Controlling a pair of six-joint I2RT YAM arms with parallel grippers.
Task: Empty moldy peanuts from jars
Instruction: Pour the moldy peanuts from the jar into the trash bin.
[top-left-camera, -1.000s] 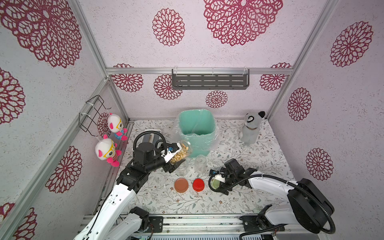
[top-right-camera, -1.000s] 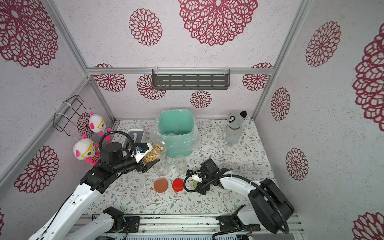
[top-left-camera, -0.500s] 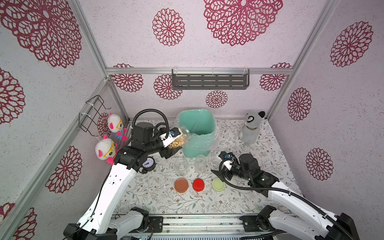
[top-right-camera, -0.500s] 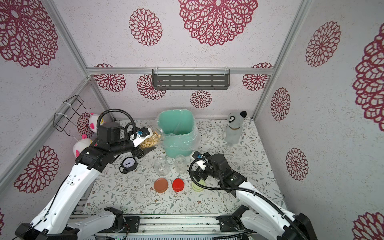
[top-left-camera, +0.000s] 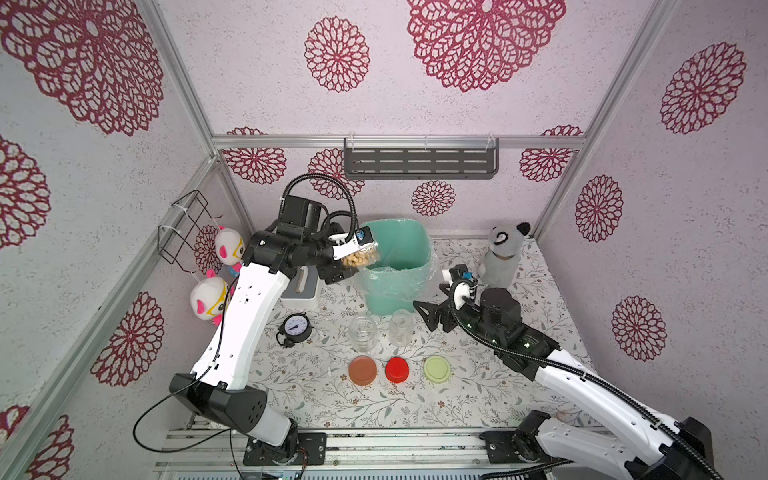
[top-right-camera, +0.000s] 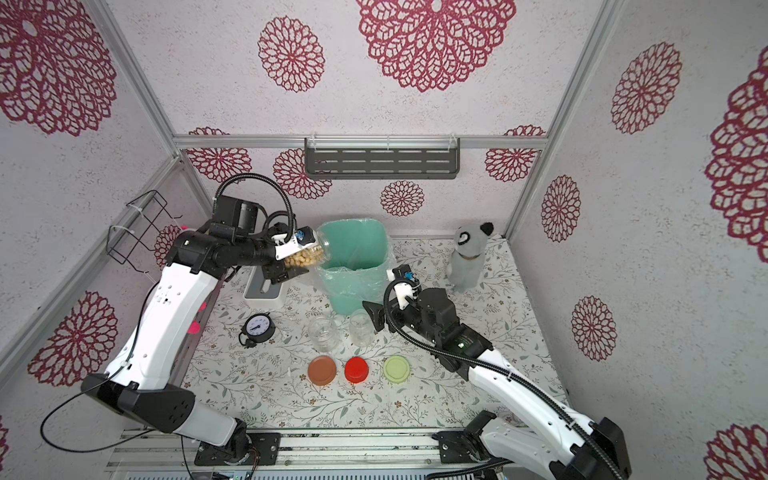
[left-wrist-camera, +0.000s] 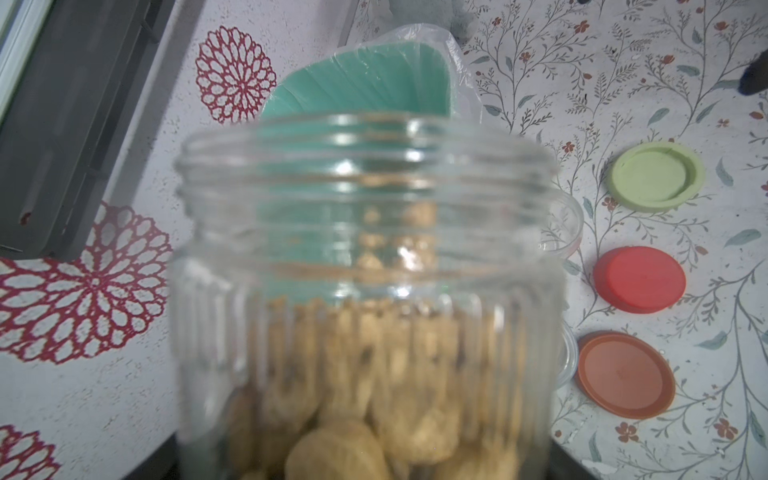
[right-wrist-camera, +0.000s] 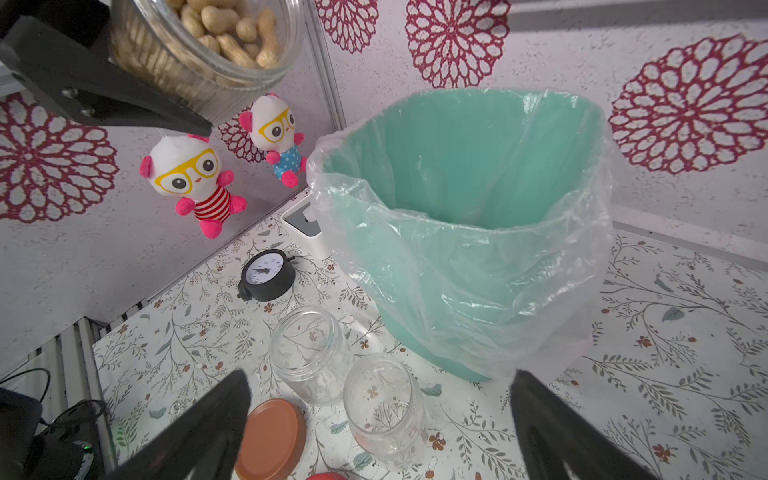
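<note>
While L claw (top-left-camera: 353, 259) pinches jar (left-wrist-camera: 365, 270), R claw (right-wrist-camera: 379, 376) spread; 2 jars (top-left-camera: 363, 332) (top-left-camera: 401, 328) empty, 3 lids (top-left-camera: 363, 370) (top-left-camera: 397, 369) (top-left-camera: 437, 368).

Mint-green bin (top-left-camera: 390, 291), lined with a clear plastic bag (right-wrist-camera: 478, 266), is set at the back of the floral table cover (top-left-camera: 332, 399). As seen in both top views:
- A grey-and-white box (top-left-camera: 300, 289) is placed just left of the bin.
- A black alarm clock (top-left-camera: 296, 328) is laid left of the bin and nearer the camera.
- Two plush toys (top-left-camera: 227, 249) (top-left-camera: 210, 298) are seen further left, by the side wall.
- A grey plush animal (top-left-camera: 503, 257) is stood right of the bin.
- A slotted grey shelf (top-left-camera: 420, 163) is mounted on the back wall above the bin.
</note>
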